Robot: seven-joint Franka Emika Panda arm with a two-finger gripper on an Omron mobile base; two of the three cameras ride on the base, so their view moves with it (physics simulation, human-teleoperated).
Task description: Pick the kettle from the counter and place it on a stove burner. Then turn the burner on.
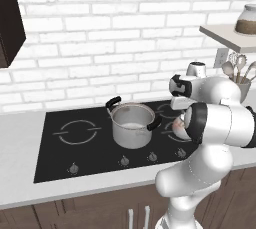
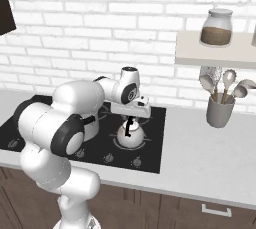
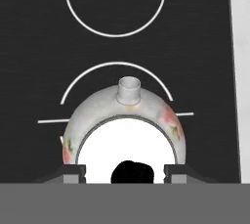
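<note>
Fingertips of our gripper (image 3: 124, 171) are rising at the bottom of the hand view, spread wide, one at each side of the kettle (image 3: 124, 130). Whether they are touching its body we cannot tell. We are looking straight down on the kettle: pale shiny shell with faint pink marks, short spout pointing away from us, dark knob between the tips.

From the right base view we are seeing the kettle (image 2: 131, 135) sitting on the stove burner (image 2: 131, 144), a thin ring outline at the right front of the black glass cooktop (image 2: 152, 153), with the hand directly above it. Control knobs are lining the cooktop's front edge.

From the left base view, our arm is hiding most of the kettle; a steel pot (image 1: 132, 124) with two black handles is standing mid-cooktop, well apart to the left. The counter (image 2: 210, 155) is running pale and flat to the right, carrying a grey utensil holder (image 2: 220, 110) near the brick wall. A jar (image 2: 216, 28) is sitting on the shelf above.
</note>
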